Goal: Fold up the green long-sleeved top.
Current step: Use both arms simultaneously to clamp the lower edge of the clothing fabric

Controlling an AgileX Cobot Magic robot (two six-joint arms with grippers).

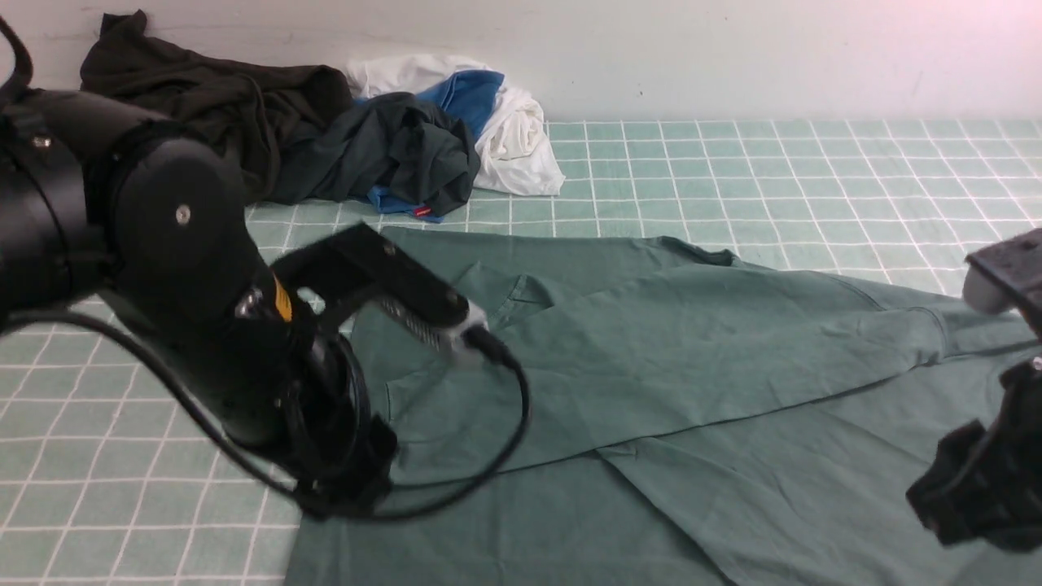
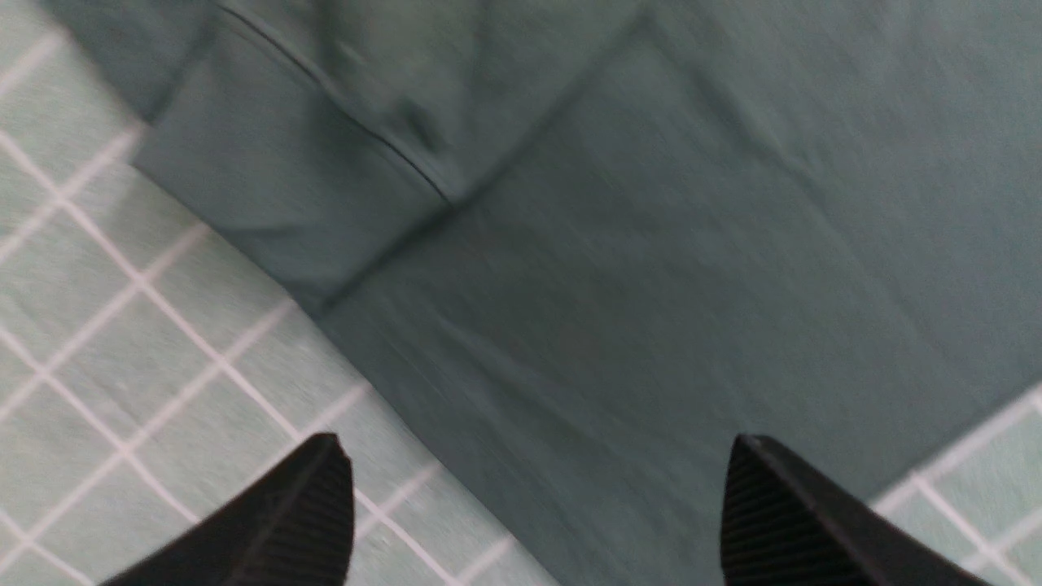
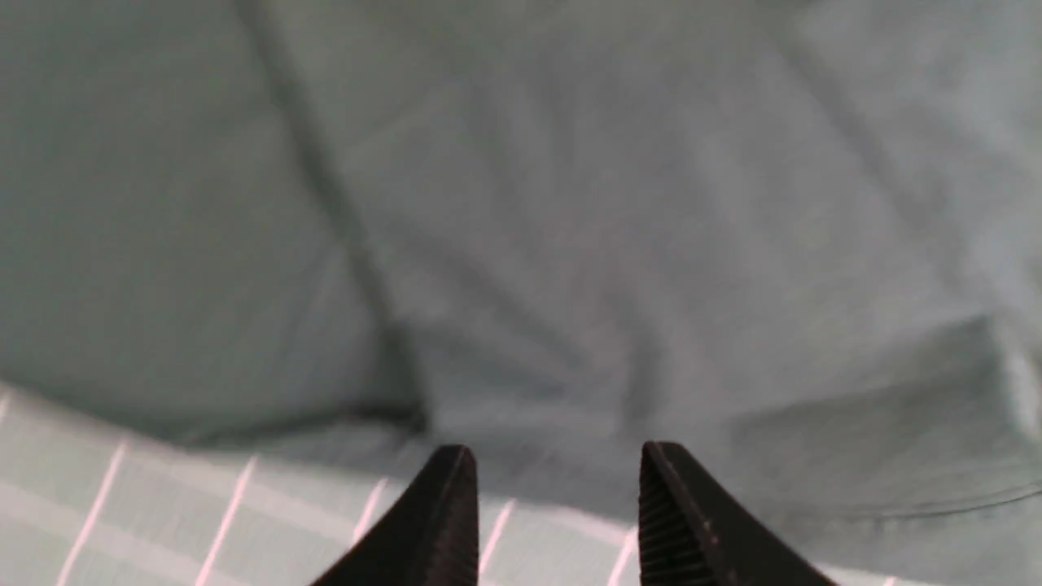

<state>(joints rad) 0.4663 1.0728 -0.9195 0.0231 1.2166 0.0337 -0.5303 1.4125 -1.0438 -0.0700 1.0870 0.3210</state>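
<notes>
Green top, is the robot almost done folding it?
Not yet. Done: one part of the green top already lies folded slantwise over the rest. In hand: nothing; the left hand and the right hand both hover open over its edges. Left: the top is spread wide across the checked cloth, so it probably needs more folds to make a neat packet.

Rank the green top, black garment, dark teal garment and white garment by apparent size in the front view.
1. green top
2. black garment
3. dark teal garment and white garment: too alike to rank, as the pile hides part of each.
</notes>
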